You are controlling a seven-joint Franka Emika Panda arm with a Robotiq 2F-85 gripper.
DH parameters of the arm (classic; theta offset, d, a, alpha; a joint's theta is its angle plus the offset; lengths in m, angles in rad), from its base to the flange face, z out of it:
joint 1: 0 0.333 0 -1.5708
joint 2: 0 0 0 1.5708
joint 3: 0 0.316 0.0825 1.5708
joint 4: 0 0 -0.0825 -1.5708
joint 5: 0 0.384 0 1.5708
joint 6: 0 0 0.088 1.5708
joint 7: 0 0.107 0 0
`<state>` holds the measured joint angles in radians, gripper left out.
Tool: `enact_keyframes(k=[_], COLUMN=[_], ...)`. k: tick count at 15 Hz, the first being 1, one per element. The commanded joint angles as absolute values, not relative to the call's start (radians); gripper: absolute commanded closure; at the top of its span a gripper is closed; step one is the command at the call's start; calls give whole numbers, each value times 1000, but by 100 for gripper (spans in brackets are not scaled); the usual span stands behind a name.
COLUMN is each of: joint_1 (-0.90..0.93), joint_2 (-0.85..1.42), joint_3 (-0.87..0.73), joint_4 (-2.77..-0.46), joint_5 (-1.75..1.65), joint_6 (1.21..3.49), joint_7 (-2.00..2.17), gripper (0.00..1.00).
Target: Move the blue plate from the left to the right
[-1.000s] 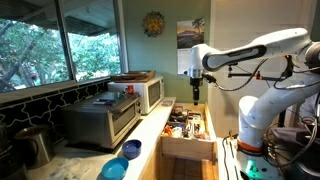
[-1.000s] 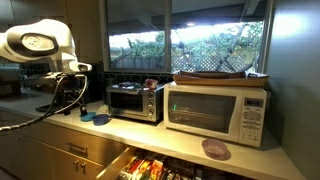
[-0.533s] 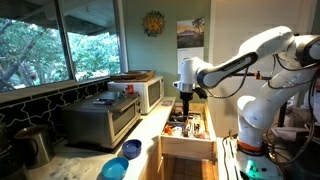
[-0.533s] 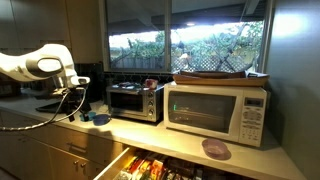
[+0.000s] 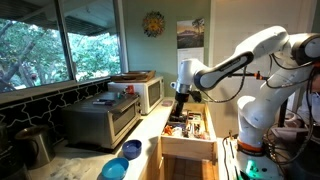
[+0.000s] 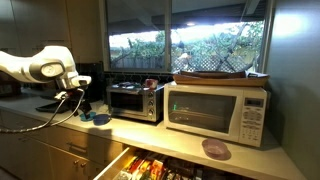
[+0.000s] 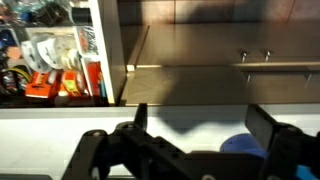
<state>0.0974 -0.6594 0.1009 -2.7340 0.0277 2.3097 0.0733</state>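
My two-finger gripper (image 7: 200,122) hangs spread wide, empty, well apart from the light cyan-blue round plate (image 5: 114,170) at the counter's end. Approaching, I risk grabbing the neighbouring darker blue bowl (image 5: 131,149) instead, or clipping the open wooden drawer (image 5: 188,135).

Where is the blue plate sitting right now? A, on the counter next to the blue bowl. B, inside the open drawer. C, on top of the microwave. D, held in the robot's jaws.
A: in an exterior view the blue plate lies on the counter, right beside the blue bowl.
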Motion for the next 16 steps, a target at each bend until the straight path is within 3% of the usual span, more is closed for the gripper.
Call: enact_keyframes(k=[1,6,7,12,16], joint_1=[164,247,215,234,165], joint_2=[-417,-188,-274,-188,-121], joint_3=[157,216,220,222,321], joint_4=[-2678,-2597,-2646,-2591,-2522], joint_5=[183,291,238,266,126], joint_6=[2575,2860,2815,2846,2716], joint_7=[216,286,289,289,638], gripper=[0,0,0,0,0])
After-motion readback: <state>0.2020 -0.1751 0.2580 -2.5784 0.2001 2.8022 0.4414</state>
